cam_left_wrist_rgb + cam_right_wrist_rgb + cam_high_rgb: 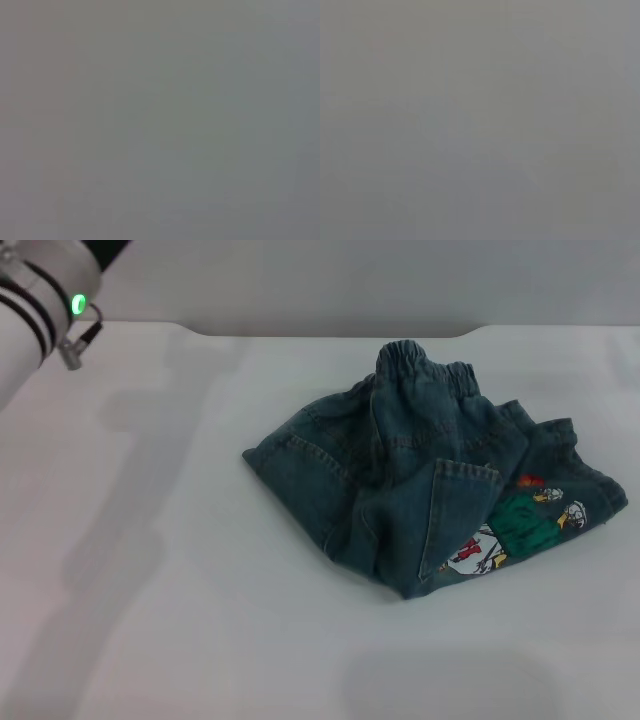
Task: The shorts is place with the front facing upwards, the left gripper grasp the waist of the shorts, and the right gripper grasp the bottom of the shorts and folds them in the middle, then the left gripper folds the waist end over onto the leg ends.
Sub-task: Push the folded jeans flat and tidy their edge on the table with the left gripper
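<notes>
Blue denim shorts (pixel 400 475) lie crumpled on the white table, right of centre in the head view. The waist of the shorts (pixel 425 365), a gathered elastic band, sits bunched at the far side of the heap. A stitched patch pocket shows at the front, and the leg ends with the red, white and green cartoon print (pixel 520 525) show at the near right. Only part of my left arm (pixel 40 300), with a green light, appears at the top left; neither gripper is in view. Both wrist views show plain grey.
The white table (pixel 180 570) runs wide to the left of and in front of the shorts. Its far edge (pixel 330 332) meets a pale wall at the back.
</notes>
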`<action>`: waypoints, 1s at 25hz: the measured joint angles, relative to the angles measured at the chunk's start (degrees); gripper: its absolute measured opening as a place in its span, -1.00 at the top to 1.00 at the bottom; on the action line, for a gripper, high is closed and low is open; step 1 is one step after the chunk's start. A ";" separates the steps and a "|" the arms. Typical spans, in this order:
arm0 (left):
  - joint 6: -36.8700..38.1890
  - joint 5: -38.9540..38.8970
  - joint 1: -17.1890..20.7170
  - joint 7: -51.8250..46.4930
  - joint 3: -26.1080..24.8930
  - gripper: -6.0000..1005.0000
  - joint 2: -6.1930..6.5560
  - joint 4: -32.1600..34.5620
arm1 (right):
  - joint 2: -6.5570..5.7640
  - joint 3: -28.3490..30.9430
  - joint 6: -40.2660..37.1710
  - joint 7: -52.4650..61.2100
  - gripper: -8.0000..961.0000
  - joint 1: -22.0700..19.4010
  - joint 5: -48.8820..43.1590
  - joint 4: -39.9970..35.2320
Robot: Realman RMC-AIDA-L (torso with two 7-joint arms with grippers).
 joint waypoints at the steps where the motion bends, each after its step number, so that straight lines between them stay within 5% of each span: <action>1: 0.00 0.00 0.00 0.00 0.00 -0.60 0.00 0.00 | 0.00 0.02 -0.09 -1.97 0.07 -0.20 2.77 0.75; 3: -9.02 0.21 0.83 -2.55 2.53 -0.60 0.16 -1.17 | -0.02 0.07 -0.19 -6.43 0.07 -0.51 8.60 2.51; 6: -12.82 1.78 0.92 -3.69 4.27 -0.60 0.33 -1.79 | -0.04 0.07 -0.31 -10.92 0.07 -0.64 14.73 4.47; 11: -23.62 15.63 0.48 -9.89 10.14 -0.60 0.37 -5.33 | -0.22 0.54 -0.40 -13.33 0.07 -0.37 18.07 6.20; 12: -32.92 23.82 -0.15 -18.51 13.34 -0.60 0.37 -9.87 | -0.26 0.84 -0.40 -13.34 0.07 -0.28 18.12 6.41; 15: -41.25 29.18 -1.56 -27.82 14.95 -0.60 0.46 -15.75 | -0.32 1.26 -0.43 -13.38 0.07 -0.11 18.19 6.70; 25: -42.00 29.87 -5.82 -30.28 14.18 -0.60 0.50 -21.66 | -0.51 0.55 -3.43 -11.09 0.07 1.33 18.21 6.72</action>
